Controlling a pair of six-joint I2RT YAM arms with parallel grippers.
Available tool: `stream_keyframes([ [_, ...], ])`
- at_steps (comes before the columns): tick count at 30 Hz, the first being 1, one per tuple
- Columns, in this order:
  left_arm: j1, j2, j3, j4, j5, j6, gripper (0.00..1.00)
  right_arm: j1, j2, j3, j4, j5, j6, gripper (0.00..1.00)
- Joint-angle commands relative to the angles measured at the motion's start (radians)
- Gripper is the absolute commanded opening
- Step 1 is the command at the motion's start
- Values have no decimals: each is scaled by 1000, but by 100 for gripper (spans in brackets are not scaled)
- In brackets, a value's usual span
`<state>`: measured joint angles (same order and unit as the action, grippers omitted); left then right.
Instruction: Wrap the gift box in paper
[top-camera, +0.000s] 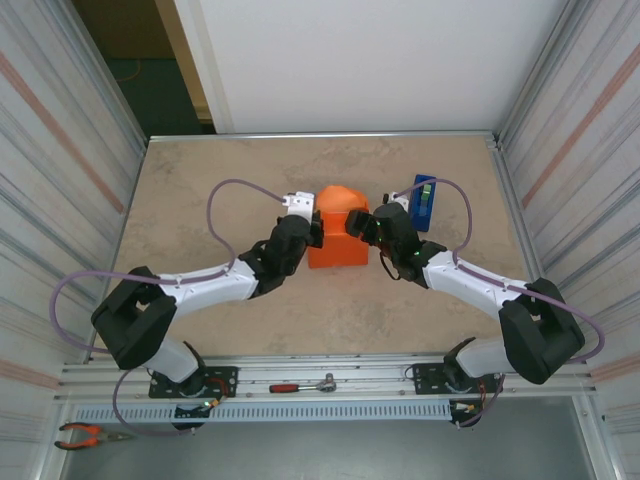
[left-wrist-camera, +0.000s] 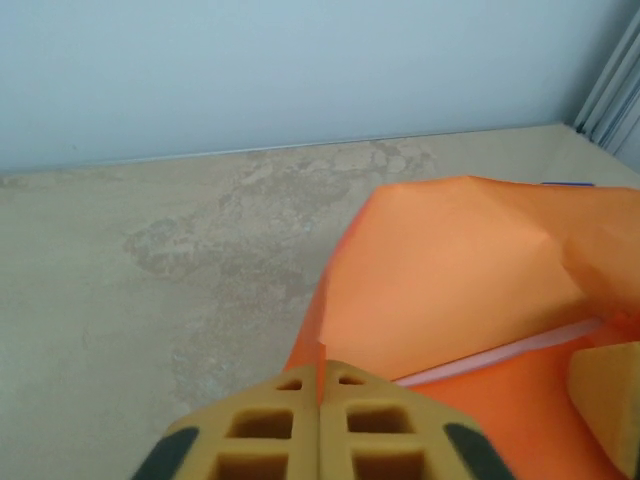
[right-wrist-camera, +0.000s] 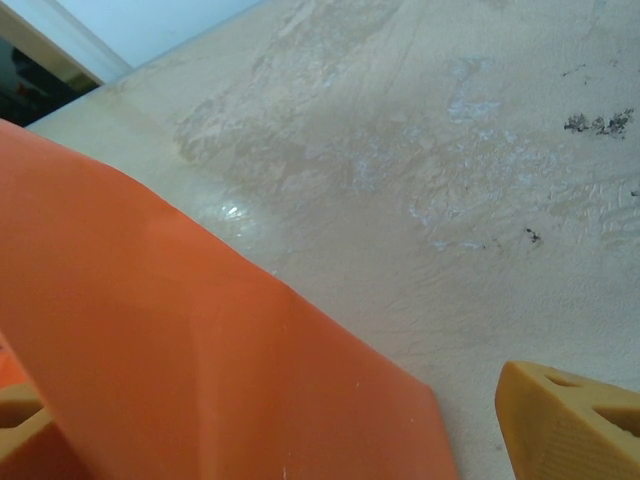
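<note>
Paper (top-camera: 338, 232) sat mid-table (top-camera: 200, 200), between the two grippers, already folded up into a blocky bundle. Plain bright orange, matte, no print. From the top view the near face read a darker orange and flat, and the top was lighter. The upper end rose into a loose rounded flap. The bundle stood upright, with the flap end on top. Its width ran left-right between the wrists.

In the left wrist view, the paper (left-wrist-camera: 450, 270) showed a broad smooth panel with one soft diagonal crease top right. A thin pale strip (left-wrist-camera: 530, 345) ran along the fold line lower down; couldn't tell what it was. In the right wrist view, the paper (right-wrist-camera: 150, 340) was a taut slanted sheet with a clean straight edge, coming to a corner low in the frame.

Left gripper (top-camera: 313, 232) was at the bundle's left side. In its own camera, the left gripper (left-wrist-camera: 320, 410) had its pads pressed together, with the paper's edge running down into the seam, so it was pinching the sheet.

Right gripper (top-camera: 366, 226) was at the bundle's right side, jaws spread wide. Its fingers (right-wrist-camera: 570, 420) stood either side of the sheet corner, not clamping it.

Blue object (top-camera: 424, 203) stood just behind the right gripper, apart from the paper.
</note>
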<state>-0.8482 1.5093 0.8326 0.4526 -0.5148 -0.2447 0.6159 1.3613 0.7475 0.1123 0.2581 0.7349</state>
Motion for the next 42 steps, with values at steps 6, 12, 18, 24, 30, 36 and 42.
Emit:
stream_keyframes([
  [6,29,-1,92,-27,51,40,39,4,43,-37,-169,20,4,88],
  [12,46,12,128,-40,108,59,9,4,41,-37,-171,18,3,88],
  [18,63,30,162,-56,169,61,2,3,43,-37,-171,15,3,88],
  [24,72,46,192,-76,168,62,29,3,47,-37,-171,14,3,88],
  [30,84,32,193,-62,192,59,18,4,48,-33,-173,14,2,88],
  [36,115,-71,95,-12,216,-9,56,4,47,-31,-177,15,4,87],
  [42,101,-134,-24,14,230,-68,61,4,49,-31,-183,14,-1,87],
])
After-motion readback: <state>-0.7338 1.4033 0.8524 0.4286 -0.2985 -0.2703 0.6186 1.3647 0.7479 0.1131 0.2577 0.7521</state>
